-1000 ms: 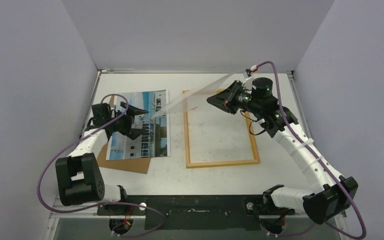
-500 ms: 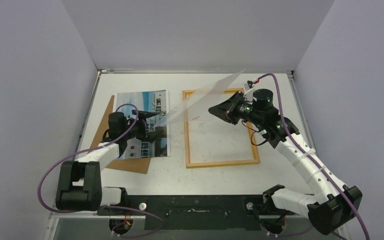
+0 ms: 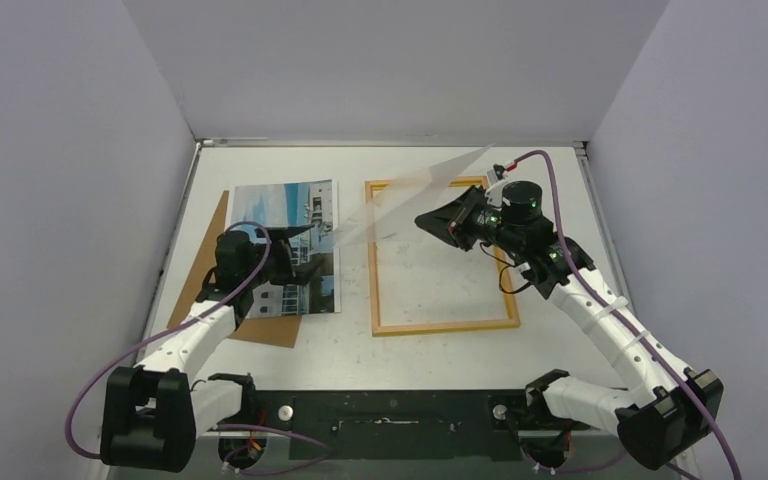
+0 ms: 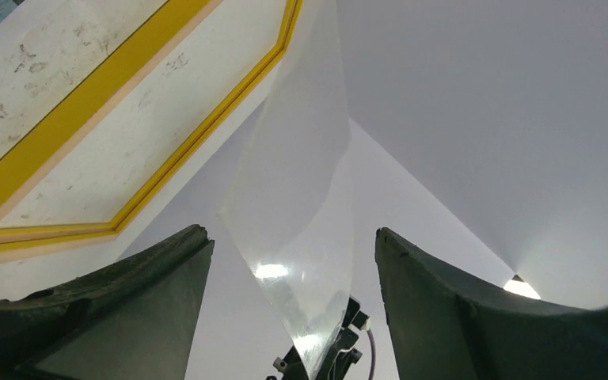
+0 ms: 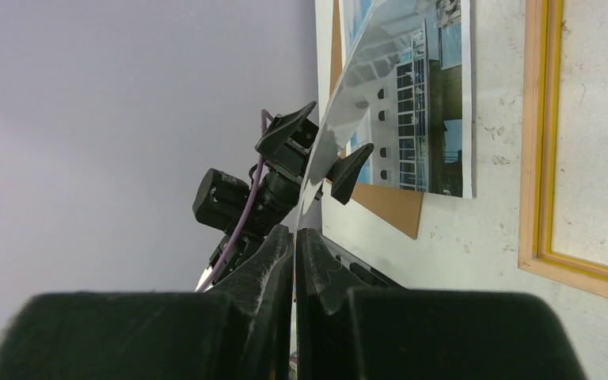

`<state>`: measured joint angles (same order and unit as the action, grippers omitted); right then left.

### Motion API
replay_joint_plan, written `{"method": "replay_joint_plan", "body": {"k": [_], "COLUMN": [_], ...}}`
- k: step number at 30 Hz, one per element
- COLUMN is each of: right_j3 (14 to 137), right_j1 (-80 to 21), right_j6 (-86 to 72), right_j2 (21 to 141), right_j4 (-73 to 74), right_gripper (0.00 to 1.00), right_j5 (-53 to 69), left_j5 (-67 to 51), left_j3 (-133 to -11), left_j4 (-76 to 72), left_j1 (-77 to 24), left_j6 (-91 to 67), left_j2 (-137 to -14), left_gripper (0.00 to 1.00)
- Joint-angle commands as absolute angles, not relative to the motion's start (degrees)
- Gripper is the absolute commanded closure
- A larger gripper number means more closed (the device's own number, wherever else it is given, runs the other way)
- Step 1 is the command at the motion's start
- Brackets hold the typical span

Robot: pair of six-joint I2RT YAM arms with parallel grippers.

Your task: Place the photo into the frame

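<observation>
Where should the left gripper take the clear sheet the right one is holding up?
By its free end, edge-on from the left. The clear sheet is thin, hangs tilted in the air, its other end pinched by the right gripper; the open left gripper straddles the free end.

clear sheet (image 4: 301, 198): transparent film, glossy, smooth, catches glare. frame (image 3: 373, 260): light wood, yellow painted face. photo (image 3: 285, 205): smooth printed paper. backing board (image 3: 260, 328), at the photo's 7 o'clock: brown, matt, card-like. table (image 3: 430, 350): white, matt, scuffed. left gripper (image 4: 293, 237): matt black plastic.
</observation>
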<state>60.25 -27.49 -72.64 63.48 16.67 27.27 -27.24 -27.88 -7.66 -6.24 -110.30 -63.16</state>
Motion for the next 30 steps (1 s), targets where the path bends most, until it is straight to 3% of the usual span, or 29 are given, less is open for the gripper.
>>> {"method": "replay_joint_plan", "body": {"k": [1, 7, 16, 22, 23, 24, 30], "right_j3": [60.2, 58.7, 56.7, 55.2, 55.1, 55.0, 52.4], "right_j1": [-28.2, -28.7, -29.7, -29.8, -29.8, -29.8, -29.6], "right_j6": [-73.7, -75.1, -76.0, -77.3, -77.1, -77.0, -78.2], "right_j2": [62.4, 61.9, 62.0, 60.5, 59.9, 59.4, 56.0], "right_j4": [10.9, 8.5, 9.3, 13.4, 15.1, 16.7, 23.3], "right_gripper": [1.0, 1.0, 1.0, 1.0, 1.0, 0.98, 0.47], "right_j5": [27.5, 26.8, 27.3, 25.3, 24.4, 23.5, 18.2], "left_j5": [-21.9, -20.8, -15.4, -11.5, -11.1, -11.1, -12.8], "left_j3": [-29.4, -28.0, -27.9, -26.0, -25.7, -25.4, -24.9], "left_j4": [-10.1, -12.8, -21.6, -20.9, -20.5, -20.2, -19.8], "left_j1": [-8.0, -12.3, -14.4, -14.6, -14.6, -14.5, -14.5], "left_j6": [-114.5, -117.9, -119.7, -119.6, -119.0, -118.5, -116.0], "left_j2": [-64.0, -66.1, -70.3, -67.5, -67.1, -66.8, -66.0], "left_gripper": [0.28, 0.37, 0.65, 0.99, 1.0, 1.0, 1.0]}}
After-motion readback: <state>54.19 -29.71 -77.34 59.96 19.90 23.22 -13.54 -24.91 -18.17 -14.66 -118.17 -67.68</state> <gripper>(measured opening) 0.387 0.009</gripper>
